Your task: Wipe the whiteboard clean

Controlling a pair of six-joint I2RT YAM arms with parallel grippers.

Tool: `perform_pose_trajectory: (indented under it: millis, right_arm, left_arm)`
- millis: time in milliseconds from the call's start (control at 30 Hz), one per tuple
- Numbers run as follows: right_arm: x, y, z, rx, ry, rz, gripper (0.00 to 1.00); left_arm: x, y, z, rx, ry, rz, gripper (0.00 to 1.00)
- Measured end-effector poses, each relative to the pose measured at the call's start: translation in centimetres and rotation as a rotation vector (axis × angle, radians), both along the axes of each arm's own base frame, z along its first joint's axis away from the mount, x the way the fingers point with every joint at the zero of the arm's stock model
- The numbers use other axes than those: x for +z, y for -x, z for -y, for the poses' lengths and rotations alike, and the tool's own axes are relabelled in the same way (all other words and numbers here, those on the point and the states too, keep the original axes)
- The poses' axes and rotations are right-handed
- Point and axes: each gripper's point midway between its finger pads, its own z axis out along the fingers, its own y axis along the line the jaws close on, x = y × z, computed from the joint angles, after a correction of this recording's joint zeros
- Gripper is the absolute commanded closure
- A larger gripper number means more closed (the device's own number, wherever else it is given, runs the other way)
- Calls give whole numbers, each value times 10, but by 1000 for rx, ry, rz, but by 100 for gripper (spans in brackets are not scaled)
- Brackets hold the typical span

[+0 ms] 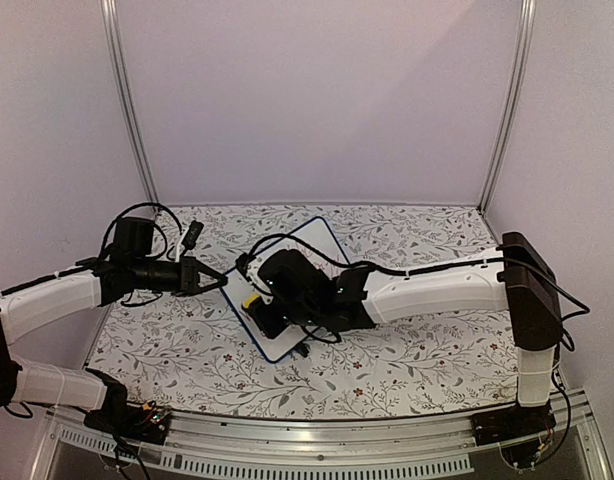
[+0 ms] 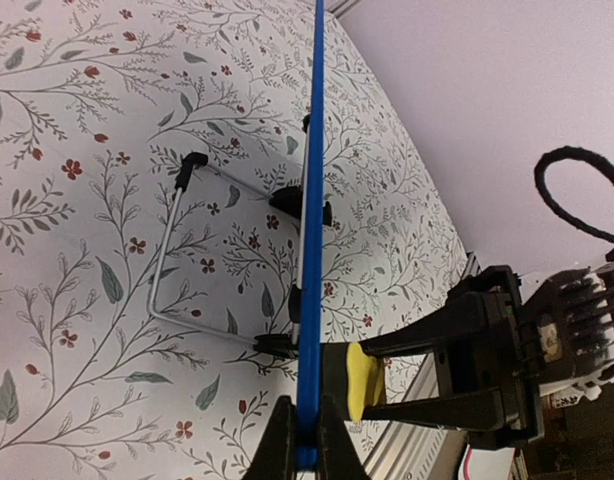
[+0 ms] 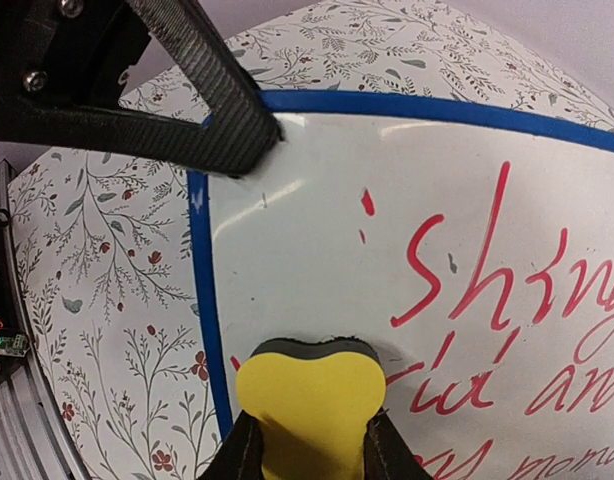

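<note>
Left fingers (image 3: 207, 90) clamp whiteboard (image 3: 317, 250) edge near eraser (image 3: 309, 395); written area beyond unobstructed.

Overhead looks down from behind; wrist views close, apparently sharing whiteboard (image 3: 317, 230) corner.

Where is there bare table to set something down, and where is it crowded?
Bare: the strip of table between whiteboard and near rail, and the back right corner behind the right arm. Crowded: centre-left, where left gripper and right gripper meet the whiteboard.

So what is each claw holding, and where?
Left claw clamps the whiteboard by its blue frame edge; right claw pinches the yellow eraser by its sides.
</note>
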Motion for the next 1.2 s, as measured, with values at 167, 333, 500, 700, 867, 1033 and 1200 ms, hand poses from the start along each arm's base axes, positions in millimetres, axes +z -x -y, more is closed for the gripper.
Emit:
perform_pose_trajectory:
  millis: [167, 333, 500, 700, 867, 1033, 1200]
  right_arm:
    - [18, -10, -14, -14, -21, 18, 84]
    - [32, -21, -25, -27, -49, 35, 84]
    - [35, -26, -25, -40, -46, 45, 84]
    - [35, -39, -18, -81, -43, 50, 84]
    - [35, -61, -7, -124, -48, 48, 84]
    - [32, -63, -4, -111, -66, 39, 85]
    - [26, -56, -4, -76, -77, 31, 84]
  left_arm:
    - [1, 0, 1, -1, 6, 2, 100]
    - [1, -1, 0, 2, 5, 2, 100]
    - [1, -1, 0, 4, 4, 2, 100]
    - [1, -2, -1, 10, 2, 1, 100]
    - [0, -4, -3, 24, -2, -1, 100]
    - [-1, -4, -4, 28, -4, -4, 100]
    - [-2, -3, -4, 26, -5, -9, 100]
